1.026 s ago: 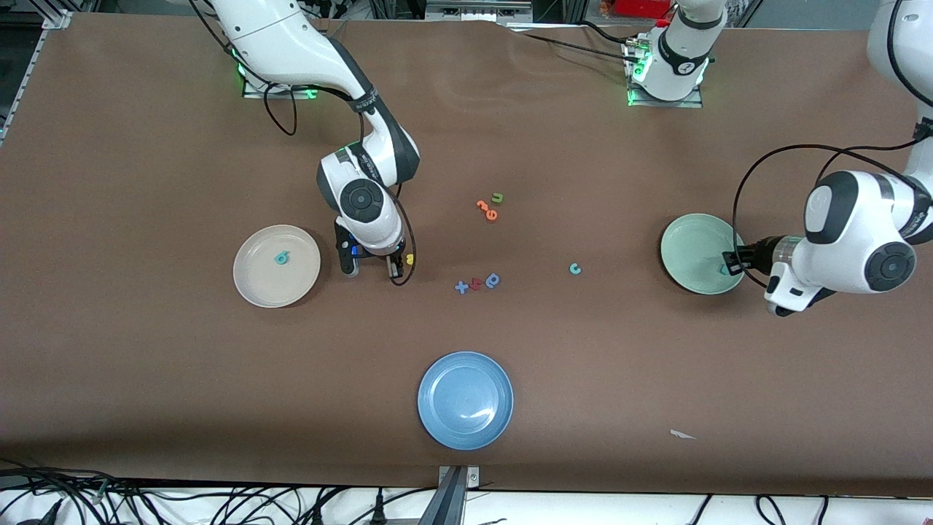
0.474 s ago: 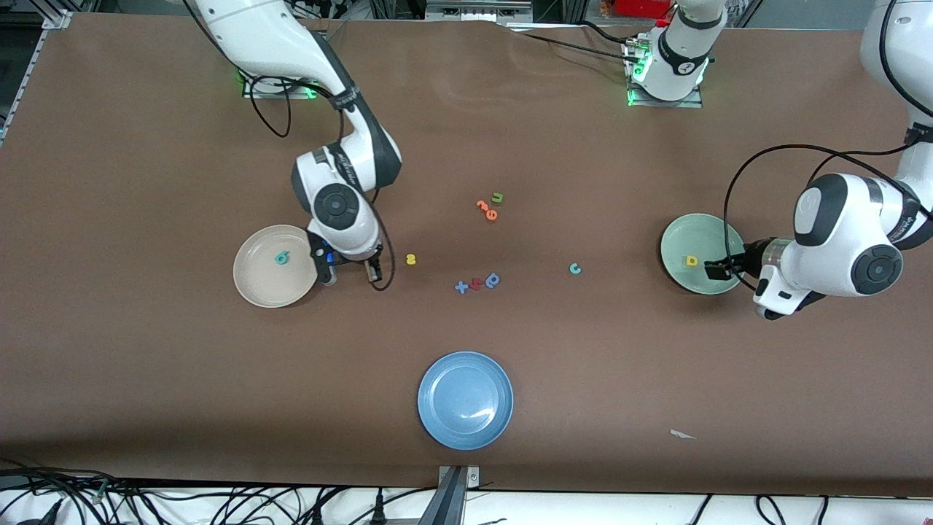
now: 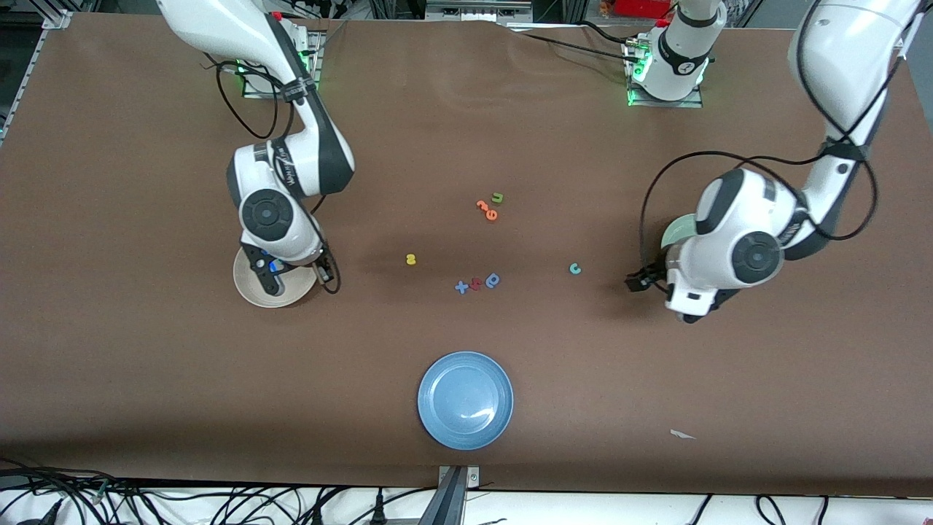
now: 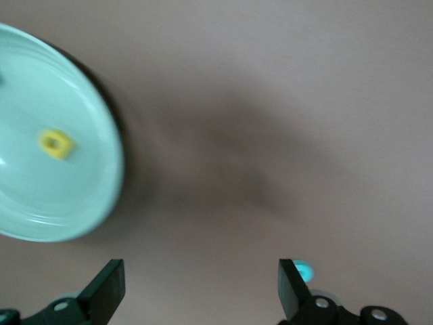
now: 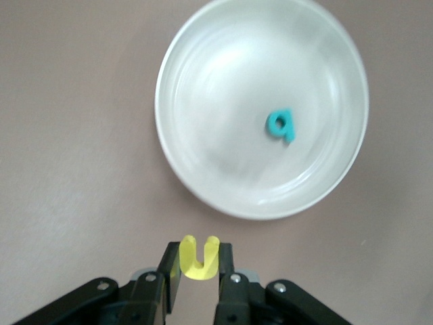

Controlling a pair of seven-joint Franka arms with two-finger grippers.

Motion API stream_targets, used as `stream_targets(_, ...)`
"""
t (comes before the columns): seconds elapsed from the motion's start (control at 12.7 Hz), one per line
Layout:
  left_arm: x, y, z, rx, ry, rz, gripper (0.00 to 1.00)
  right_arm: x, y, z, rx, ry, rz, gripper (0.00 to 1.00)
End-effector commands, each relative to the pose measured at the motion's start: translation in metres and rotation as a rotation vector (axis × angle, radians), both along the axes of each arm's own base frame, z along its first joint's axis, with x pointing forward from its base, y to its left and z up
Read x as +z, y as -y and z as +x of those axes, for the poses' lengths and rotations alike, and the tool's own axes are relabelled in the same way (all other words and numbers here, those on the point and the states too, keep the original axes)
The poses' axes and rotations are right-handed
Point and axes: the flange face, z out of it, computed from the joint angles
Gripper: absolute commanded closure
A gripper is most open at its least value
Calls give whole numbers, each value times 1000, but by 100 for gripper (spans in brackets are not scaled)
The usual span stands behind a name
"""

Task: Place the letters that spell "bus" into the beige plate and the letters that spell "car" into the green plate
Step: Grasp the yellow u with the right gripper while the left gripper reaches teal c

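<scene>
Brown desk (image 3: 146,364) throughout. Yellow "u" (image 5: 199,257) is clamped in the right gripper's (image 5: 199,271) fingers over the beige plate's (image 3: 251,292) edge; next, centre and release beside the teal "b" (image 5: 281,125). The left gripper (image 4: 199,294), fingers apart, hangs near the teal "c" (image 3: 575,269).

Left end effector (image 4: 196,291) hangs with jaws wide; right end effector (image 5: 197,274) is clamped.

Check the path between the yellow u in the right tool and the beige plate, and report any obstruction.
Nothing visible blocks it. The right tool grips the yellow u just off the beige plate; only a teal b lies inside it.
</scene>
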Motion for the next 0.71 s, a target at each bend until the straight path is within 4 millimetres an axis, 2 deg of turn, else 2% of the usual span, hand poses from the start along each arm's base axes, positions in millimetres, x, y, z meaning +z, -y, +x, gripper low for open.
stream_targets(0.0, -30, 25, 6, 114, 29, -43, 3, 6, 24, -1, 58, -28, -11, 100)
stream_targets(0.16, -44, 49, 4, 138, 56, -57, 5, -5, 54, 1, 91, -53, -17, 99)
stream_targets(0.32, -56, 67, -3, 137, 49, -49, 7, -23, 64, -5, 94, -43, -19, 99)
stream_targets(0.39, -61, 72, -6, 131, 47, -36, 11, -52, 69, -12, 93, -40, -31, 99)
stream_targets(0.47, -69, 74, -8, 124, 42, -22, 15, -68, 73, -19, 85, -5, -28, 95)
stream_targets(0.55, -76, 78, -10, 123, 43, -16, 18, -70, 72, -22, 80, -1, -26, 66)
stream_targets(0.63, -81, 80, -11, 129, 48, -14, 21, -66, 71, -21, 79, 0, -20, 2)
